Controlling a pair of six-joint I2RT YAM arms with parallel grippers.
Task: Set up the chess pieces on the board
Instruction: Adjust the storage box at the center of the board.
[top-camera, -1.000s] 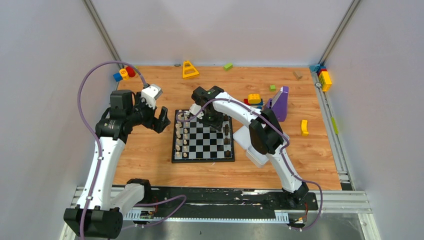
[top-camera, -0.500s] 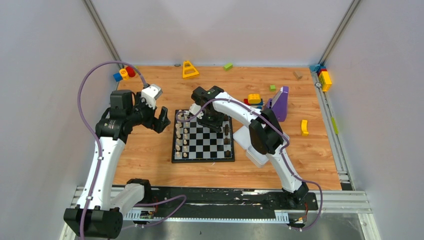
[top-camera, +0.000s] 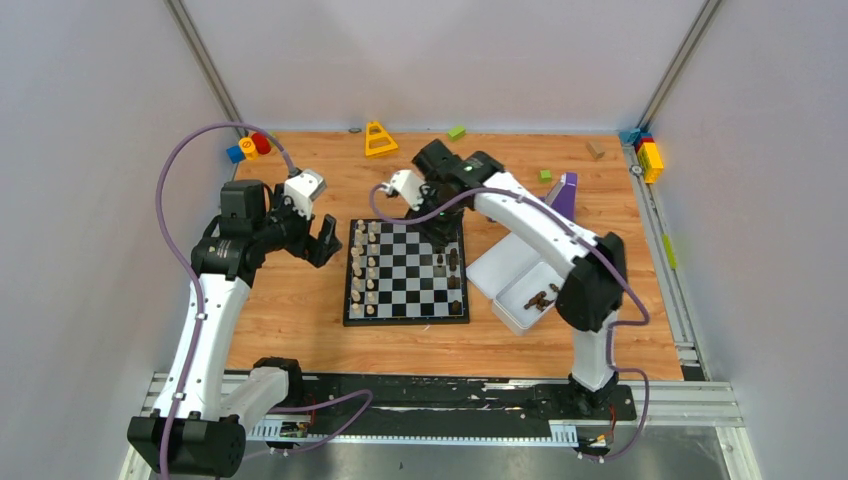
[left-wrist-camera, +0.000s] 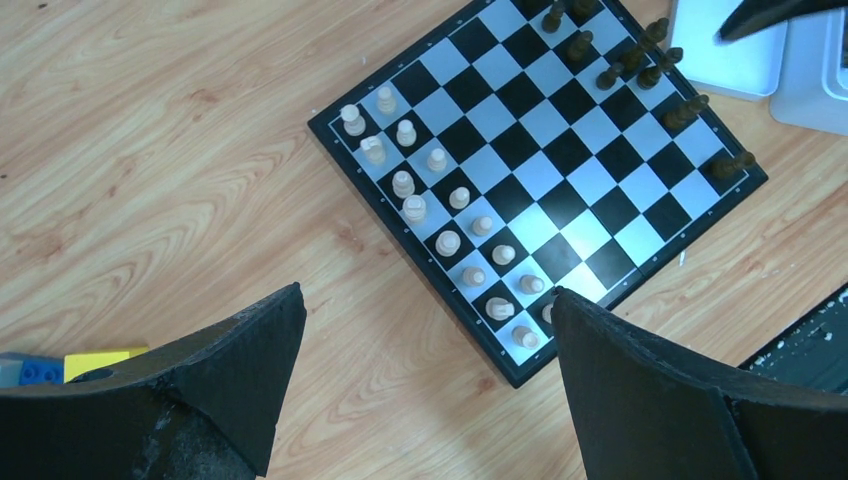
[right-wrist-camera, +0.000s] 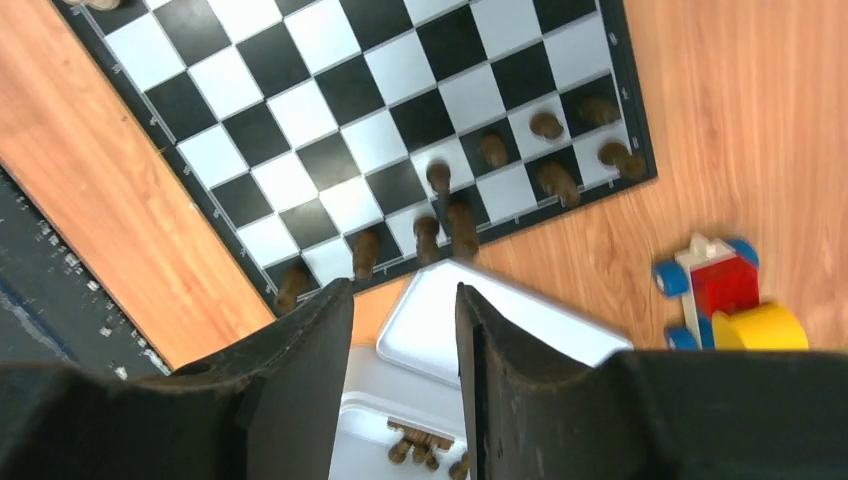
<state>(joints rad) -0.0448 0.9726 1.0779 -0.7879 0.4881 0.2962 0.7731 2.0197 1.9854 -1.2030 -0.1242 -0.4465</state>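
The board (top-camera: 405, 272) lies mid-table. Cream chess pieces (top-camera: 365, 270) stand in two columns on its left side, also in the left wrist view (left-wrist-camera: 440, 215). Several dark brown pieces (top-camera: 455, 268) stand along its right side, also in the right wrist view (right-wrist-camera: 495, 150). More dark pieces (top-camera: 540, 298) lie in the white tray (top-camera: 512, 318). My left gripper (top-camera: 325, 240) is open and empty, hovering over bare wood by the board's left edge (left-wrist-camera: 425, 330). My right gripper (top-camera: 440, 232) is open and empty above the board's far right corner (right-wrist-camera: 405, 300).
The tray's lid (top-camera: 505, 262) lies beside the board's right edge. Toy blocks are scattered at the back: a yellow triangle (top-camera: 380, 138), a green block (top-camera: 456, 132), a purple piece (top-camera: 562, 195), and blocks at the left (top-camera: 248, 147). A toy car (right-wrist-camera: 720, 290) lies near the board.
My right arm has swung its elbow to the right and its wrist toward the back, uncovering the tray with the dark pieces. My left arm has not moved.
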